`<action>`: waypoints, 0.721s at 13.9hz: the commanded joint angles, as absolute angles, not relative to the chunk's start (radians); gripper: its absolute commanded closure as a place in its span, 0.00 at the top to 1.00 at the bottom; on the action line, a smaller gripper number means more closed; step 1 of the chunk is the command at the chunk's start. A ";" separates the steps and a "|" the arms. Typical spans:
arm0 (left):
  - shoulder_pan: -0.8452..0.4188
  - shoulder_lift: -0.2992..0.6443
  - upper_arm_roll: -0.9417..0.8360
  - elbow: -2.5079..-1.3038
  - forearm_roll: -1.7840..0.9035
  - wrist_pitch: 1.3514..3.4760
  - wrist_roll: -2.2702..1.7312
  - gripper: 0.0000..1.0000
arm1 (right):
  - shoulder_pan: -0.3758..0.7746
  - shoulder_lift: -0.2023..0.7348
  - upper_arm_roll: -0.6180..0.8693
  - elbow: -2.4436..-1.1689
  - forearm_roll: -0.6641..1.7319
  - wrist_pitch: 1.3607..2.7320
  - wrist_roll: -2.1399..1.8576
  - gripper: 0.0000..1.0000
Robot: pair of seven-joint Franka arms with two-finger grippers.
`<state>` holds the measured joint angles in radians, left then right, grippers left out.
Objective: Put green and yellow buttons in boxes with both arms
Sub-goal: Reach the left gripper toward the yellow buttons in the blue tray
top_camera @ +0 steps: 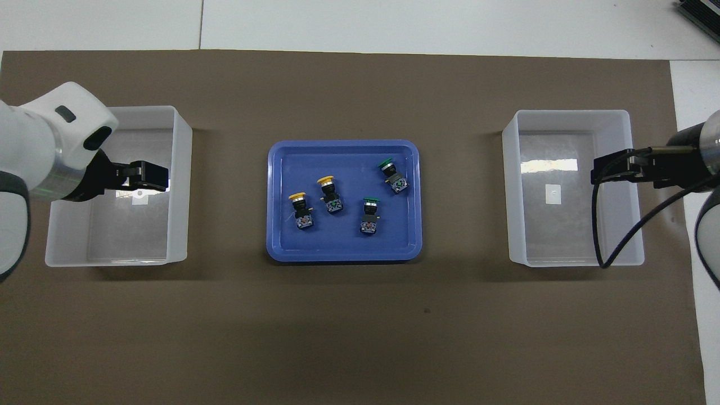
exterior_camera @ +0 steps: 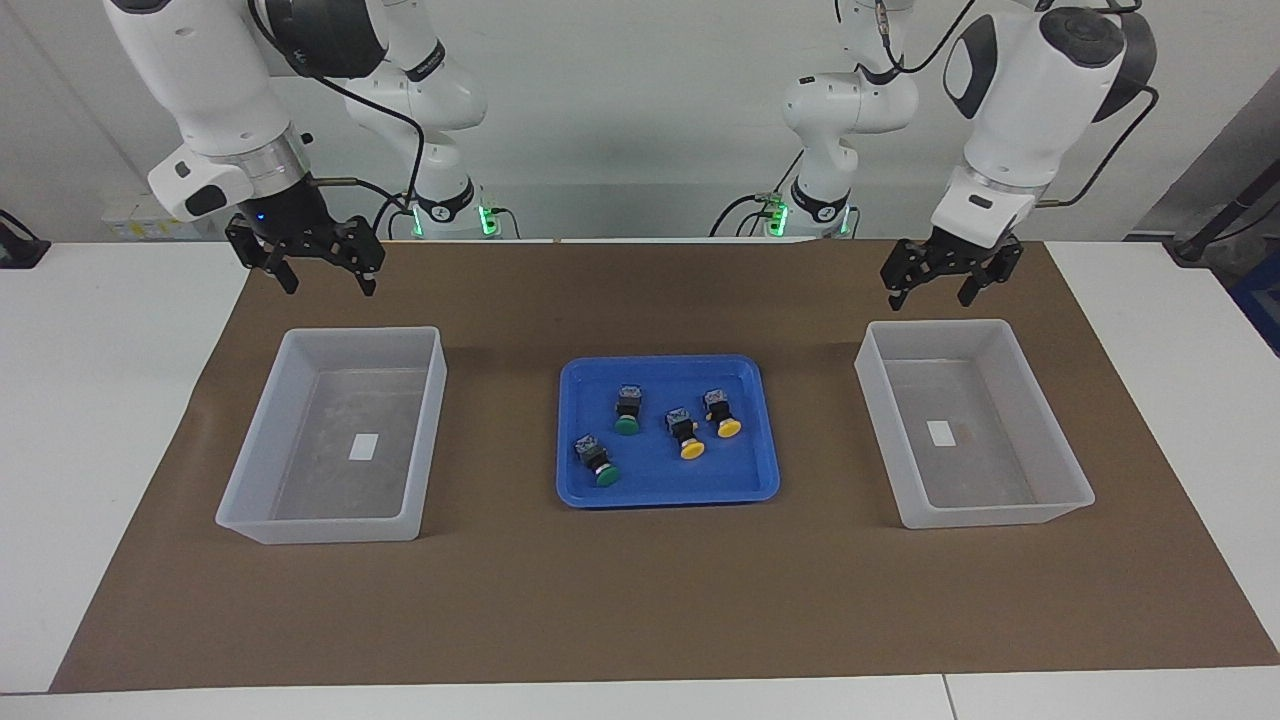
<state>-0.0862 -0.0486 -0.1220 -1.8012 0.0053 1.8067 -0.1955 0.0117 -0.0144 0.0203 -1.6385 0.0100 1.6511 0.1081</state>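
Though mixed in colour, buttons (exterior_camera: 684, 434) caps away from robots.

We note a white table (exterior_camera: 90, 400) with a brown mat (exterior_camera: 640, 600) on it. On the mat: one box (exterior_camera: 275, 525) under the right gripper (exterior_camera: 318, 285), one box (exterior_camera: 1000, 515) under the left gripper (exterior_camera: 930, 298), and a blue tray (exterior_camera: 660, 495) between them.

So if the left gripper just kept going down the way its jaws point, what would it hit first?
Probably the brown mat, just on the robots' side of the box at the left arm's end. The left gripper hangs open, pointing down; depth is unclear, so the box's near rim is possible.
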 commanded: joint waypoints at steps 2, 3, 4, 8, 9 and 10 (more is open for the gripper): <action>-0.155 -0.026 -0.110 -1.885 0.009 1.943 -0.261 1.00 | 0.006 -0.023 0.026 -1.649 0.012 1.647 0.114 1.00; -0.179 0.003 -0.110 -1.893 0.008 1.977 -0.317 1.00 | 0.006 -0.023 0.026 -1.649 0.012 1.647 0.114 1.00; -0.192 0.021 -0.110 -1.902 0.009 2.020 -0.371 1.00 | 0.006 -0.023 0.026 -1.649 0.012 1.647 0.114 1.00; -0.225 0.063 -0.112 -1.936 0.008 2.138 -0.409 1.00 | 0.006 -0.023 0.026 -1.649 0.012 1.647 0.114 1.00; -0.225 0.061 -0.112 -1.951 0.006 2.155 -0.425 1.00 | 0.006 -0.023 0.026 -1.649 0.012 1.647 0.114 1.00; -0.233 0.063 -0.112 -1.959 0.006 2.169 -0.426 1.00 | 0.006 -0.023 0.026 -1.649 0.012 1.647 0.114 1.00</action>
<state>-0.2165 0.0801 -0.1240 -1.9220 0.0049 2.1258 -0.4034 0.0117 -0.0144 0.0203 -1.6385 0.0100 1.6511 0.1081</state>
